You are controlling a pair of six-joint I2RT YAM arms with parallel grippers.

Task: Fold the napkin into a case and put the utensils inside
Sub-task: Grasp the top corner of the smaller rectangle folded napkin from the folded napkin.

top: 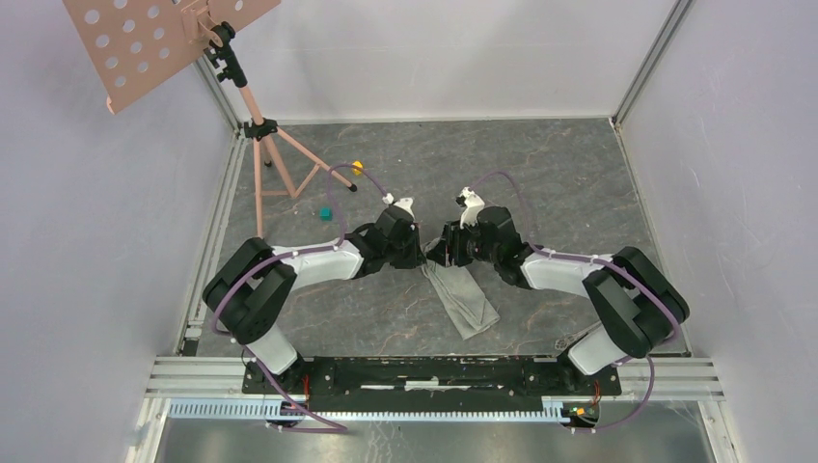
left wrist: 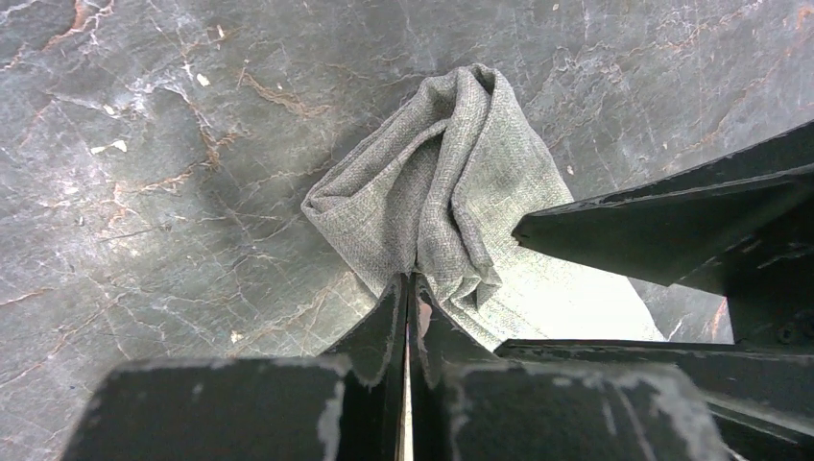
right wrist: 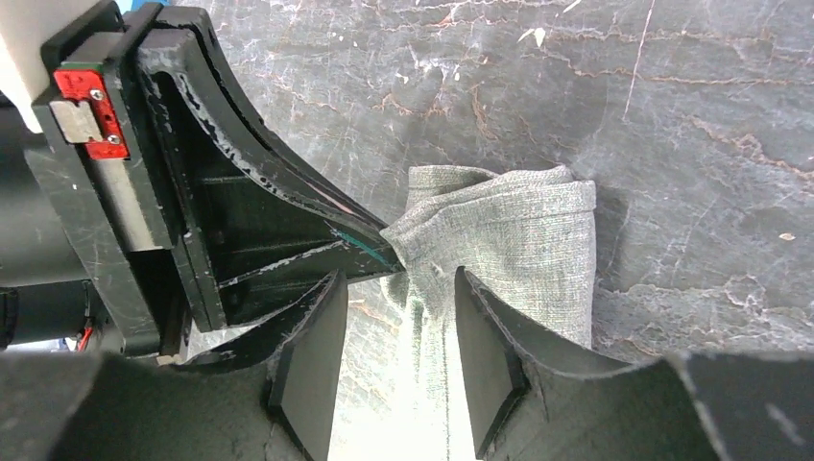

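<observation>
While both arms are reaching inward and meeting over the middle of the table [top: 540, 183], we are looking at the napkin [top: 470, 307] lying as a narrow folded strip. In the top view it is running from the spot where the grippers meet toward five o'clock. Its far end is sitting under the two grippers, and its near end is resting flat on the dark marbled surface, short of the rail [top: 434, 371] at the arms' bases.

We are seeing the left gripper [left wrist: 408, 293] with its fingers [left wrist: 384, 327] pressed together and no gap showing. The cloth is gathering into folds right at their tips, so the gripper is pinching a bunched edge of the napkin. In its wrist view the fabric is fanning out toward twelve o'clock from the pinch.

The right gripper [right wrist: 395, 288] is standing partly open, its two fingers [right wrist: 307, 355] apart and straddling a ridge of the cloth. We are not able to tell whether either pad is touching the fabric.

A yellow cube [top: 357, 167] and a teal cube [top: 326, 211] are sitting apart on the table at about ten to eleven o'clock from the grippers. They are lying near the feet of a tripod stand [top: 259, 154] that is carrying a perforated board [top: 145, 39].
</observation>
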